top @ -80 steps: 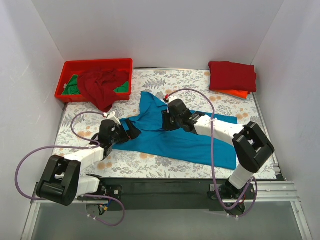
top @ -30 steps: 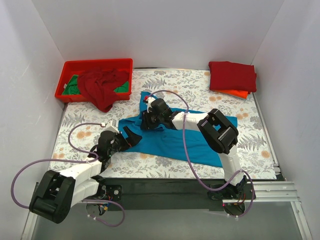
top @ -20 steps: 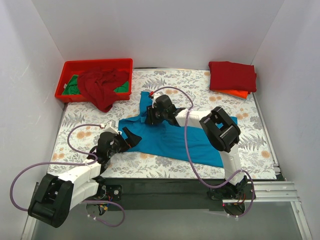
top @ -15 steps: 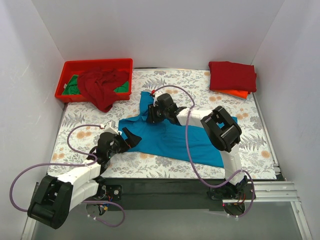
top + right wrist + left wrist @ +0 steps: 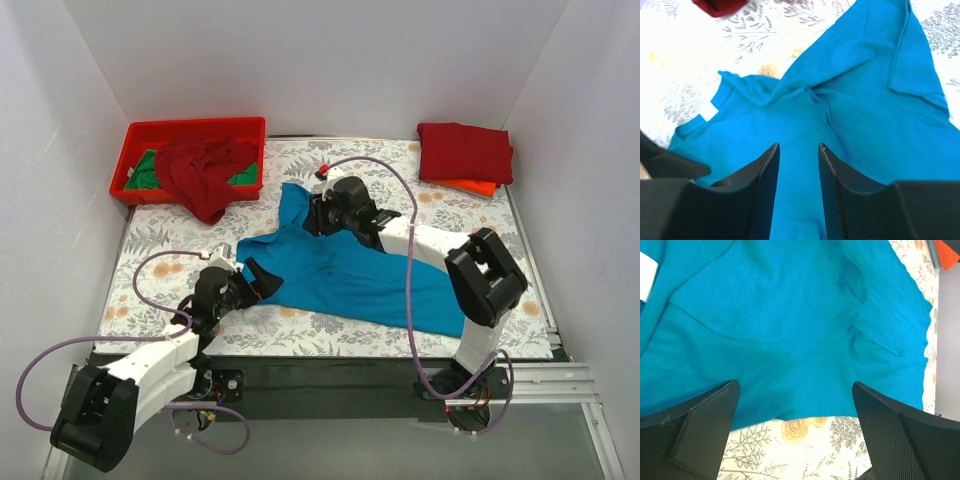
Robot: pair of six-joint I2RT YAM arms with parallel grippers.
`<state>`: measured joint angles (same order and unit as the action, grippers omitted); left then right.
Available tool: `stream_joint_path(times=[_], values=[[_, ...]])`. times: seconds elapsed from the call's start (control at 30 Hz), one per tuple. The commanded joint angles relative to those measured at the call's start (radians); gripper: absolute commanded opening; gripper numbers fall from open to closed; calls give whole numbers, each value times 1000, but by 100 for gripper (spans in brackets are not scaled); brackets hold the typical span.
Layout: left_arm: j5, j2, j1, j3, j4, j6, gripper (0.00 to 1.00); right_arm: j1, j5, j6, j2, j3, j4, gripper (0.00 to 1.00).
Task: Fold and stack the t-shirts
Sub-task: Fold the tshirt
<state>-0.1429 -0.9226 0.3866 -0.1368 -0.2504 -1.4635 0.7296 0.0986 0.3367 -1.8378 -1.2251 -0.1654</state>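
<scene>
The teal-blue t-shirt point(image 5: 350, 275) lies spread and rumpled across the middle of the flowered table point(image 5: 150, 250). My right gripper point(image 5: 313, 216) hovers over its upper left part, near a sleeve. In the right wrist view its jaws point(image 5: 797, 147) stand narrowly apart, with only teal cloth point(image 5: 865, 100) showing beneath the gap. My left gripper point(image 5: 258, 281) is at the shirt's near left edge, wide open. In the left wrist view point(image 5: 795, 385) the shirt's hem point(image 5: 780, 315) and bare table show between the fingers. A crumpled dark red shirt point(image 5: 200, 170) and a green one point(image 5: 148, 170) lie in the tray.
The red plastic tray point(image 5: 190, 124) stands at the back left, the dark red shirt spilling over its front rim. At the back right a folded dark red shirt point(image 5: 465, 150) rests on a folded orange one point(image 5: 470, 186). White walls close in three sides.
My right gripper has moved a little back and to the right over the teal shirt, and its elbow has swung right. The left arm has hardly moved.
</scene>
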Motion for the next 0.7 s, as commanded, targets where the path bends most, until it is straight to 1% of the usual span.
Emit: stream_joint_path(times=[0.0, 0.13, 0.17, 0.27, 0.37, 0.4, 0.53, 0.6, 0.67], values=[[25, 65, 12, -6, 85, 2, 94, 2, -8, -13, 90, 76, -14, 43], [61, 114, 20, -69, 141, 22, 94, 2, -5, 10, 208, 199, -17, 44], [60, 114, 20, -82, 142, 28, 94, 2, -10, 16, 228, 258, -16, 44], [62, 56, 32, -153, 123, 48, 94, 2, -20, 47, 308, 366, -16, 44], [30, -51, 40, -197, 60, 65, 94, 4, -46, 71, 370, 435, -17, 44], [19, -82, 49, -204, 12, 66, 94, 2, -56, 80, 391, 478, -16, 44], [-6, -215, 57, -202, -113, 62, 94, 2, -94, 94, 416, 550, -14, 44], [-27, -257, 58, -189, -177, 60, 94, 2, -125, 97, 417, 568, -16, 44], [-41, -317, 58, -182, -207, 55, 94, 2, -138, 104, 417, 593, -14, 44]])
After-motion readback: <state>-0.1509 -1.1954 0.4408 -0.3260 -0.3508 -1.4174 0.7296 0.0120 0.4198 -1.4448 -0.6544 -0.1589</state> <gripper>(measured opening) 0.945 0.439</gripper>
